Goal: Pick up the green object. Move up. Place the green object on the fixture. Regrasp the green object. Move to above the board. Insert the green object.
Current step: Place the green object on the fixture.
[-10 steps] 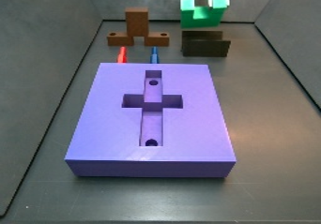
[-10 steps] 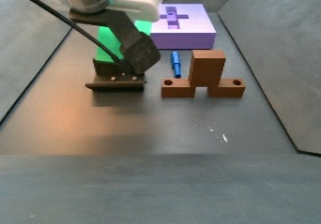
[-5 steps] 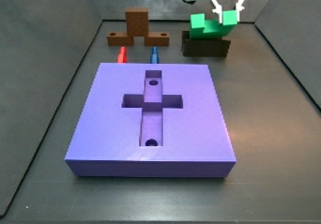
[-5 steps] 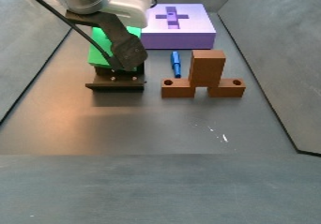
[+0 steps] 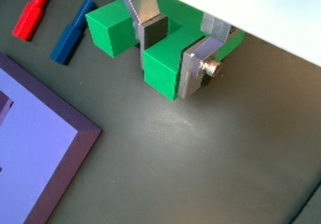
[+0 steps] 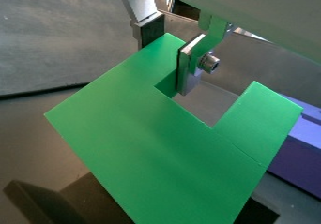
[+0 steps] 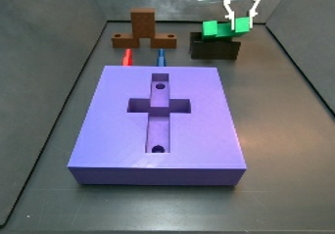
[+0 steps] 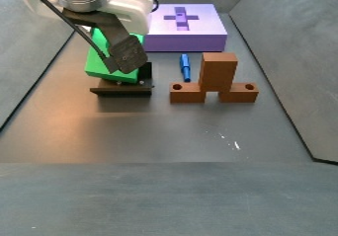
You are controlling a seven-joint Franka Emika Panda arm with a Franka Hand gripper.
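The bright green object (image 7: 213, 29) sits tilted on top of the dark fixture (image 7: 216, 50) at the far right. Both also show in the opposite side view: the green object (image 8: 97, 62), the fixture (image 8: 122, 89). My gripper (image 7: 236, 23) reaches down onto it, also seen in a side view (image 8: 119, 54). In both wrist views the gripper (image 5: 174, 59) (image 6: 170, 54) is shut on one prong of the green object (image 5: 113, 26) (image 6: 150, 143), with one finger in the notch. The purple-blue board (image 7: 131, 140) (image 8: 205, 33) lies apart from it, its cross recess empty.
A brown wooden cross stand (image 7: 141, 27) (image 8: 211, 77) stands beside the fixture. A red peg (image 7: 127, 56) (image 5: 34, 10) and a blue peg (image 7: 161, 57) (image 8: 187, 65) lie between the stand and the board. Grey walls enclose the floor.
My gripper has come down with the green object, from above the fixture onto its top. The board, stand and pegs have not moved.
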